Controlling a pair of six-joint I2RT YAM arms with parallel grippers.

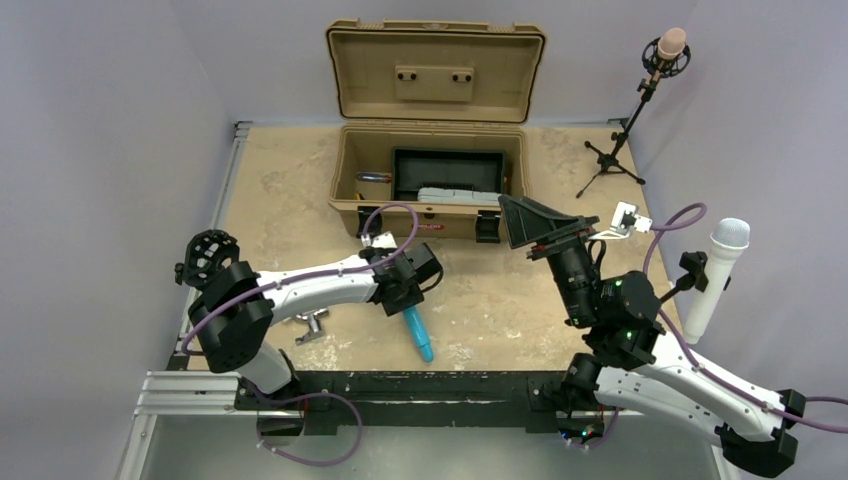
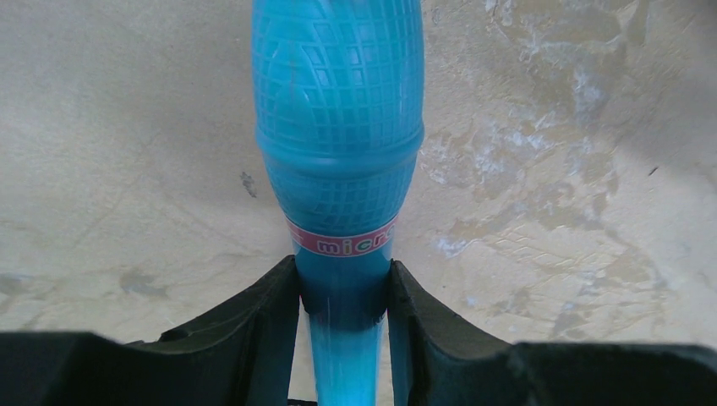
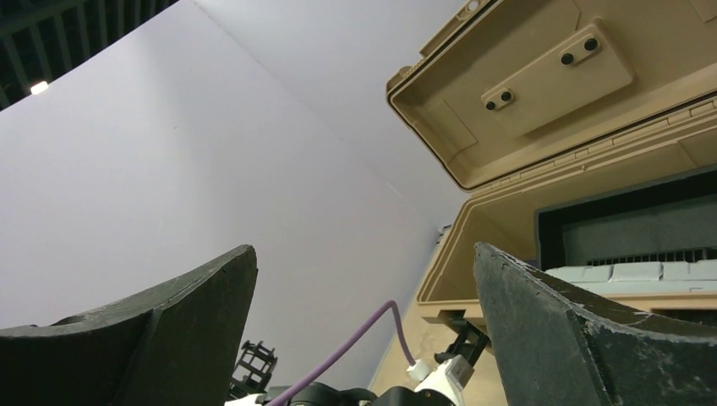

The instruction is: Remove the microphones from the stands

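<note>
Top external view shows three microphones. The blue microphone (image 1: pixel 420 337) lies low over the table (image 1: pixel 290 170) near its front edge, head pointing away from the arm bases, its handle pinched in the left gripper (image 1: pixel 408 306). A pink-headed microphone (image 1: pixel 672 42) sits in a black ring mount on top of one tripod stand (image 1: pixel 618 150) at the far right corner. A white microphone (image 1: pixel 720 270) stands tilted off the table's right side with a black clip (image 1: pixel 695 268) beside it. There are two arms. The left wrist view shows the left gripper (image 2: pixel 342 288) with both fingers (image 2: pixel 254 338) pressed against the narrow neck of the blue microphone (image 2: pixel 338 127), just below a red printed band, over the bare table (image 2: pixel 127 127). The right gripper (image 1: pixel 535 222) is raised in front of one open tan case (image 1: pixel 435 65) at the back of the table. In the right wrist view the right gripper (image 3: pixel 363 254) has its two fingers spread wide with nothing between them, facing the case (image 3: pixel 524 85). One black ball-shaped cage (image 1: pixel 207 255) sits at the table's left edge.
</note>
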